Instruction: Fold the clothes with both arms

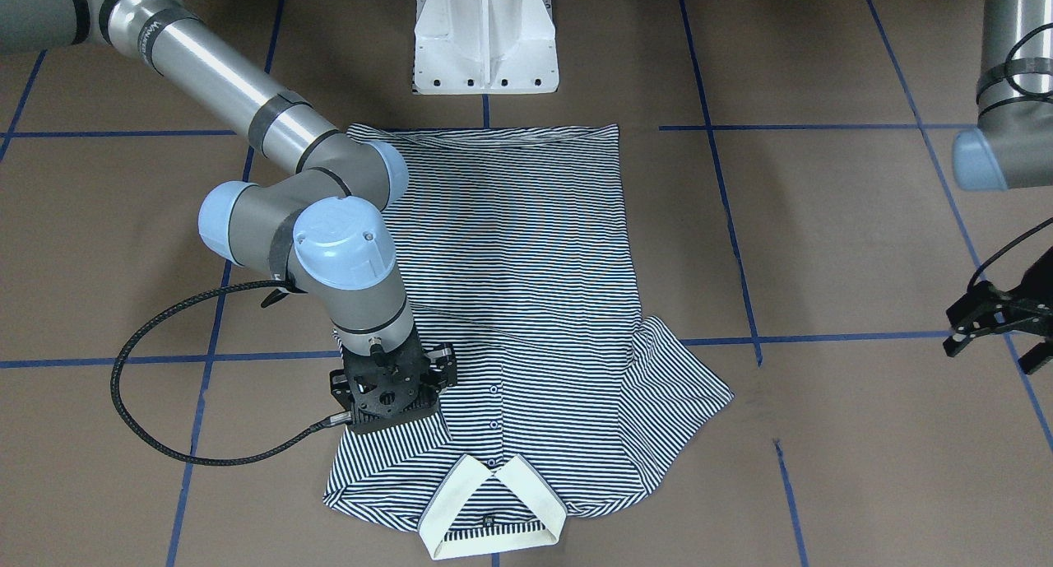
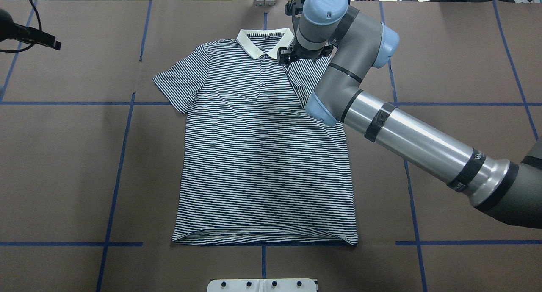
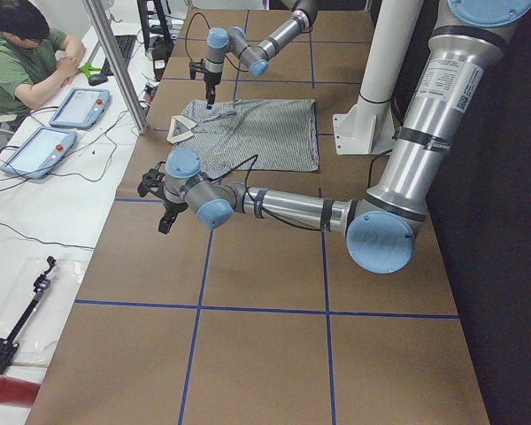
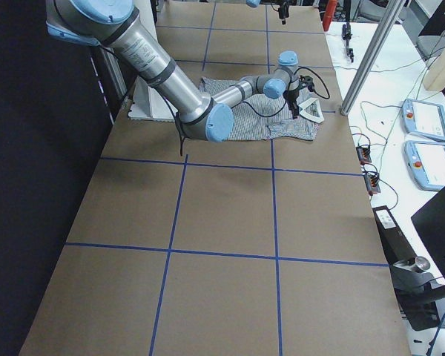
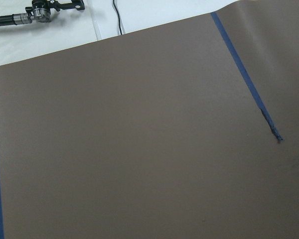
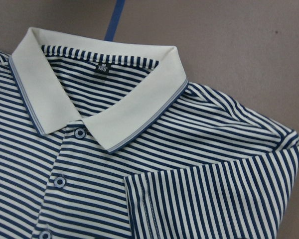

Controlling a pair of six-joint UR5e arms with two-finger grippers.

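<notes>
Right gripper [image 1: 393,392] is down over the polo shirt [image 2: 262,165], just beside the collar [image 6: 134,107], above the shoulder where the right sleeve [image 6: 204,199] lies folded in across the chest. Its fingers are spread wide, but their tips are hidden under the wrist, so I can't tell whether they touch cloth. Over on the left, the left gripper [image 1: 958,330] hangs well apart from the shirt, fingers [image 1: 954,342] seemingly spread wide, holding nothing, though it's cut off at the frame edge. The shirt lies flat, buttons up, on the brown surface [image 2: 63,156], collar far, left sleeve [image 2: 180,82] spread out.
</notes>
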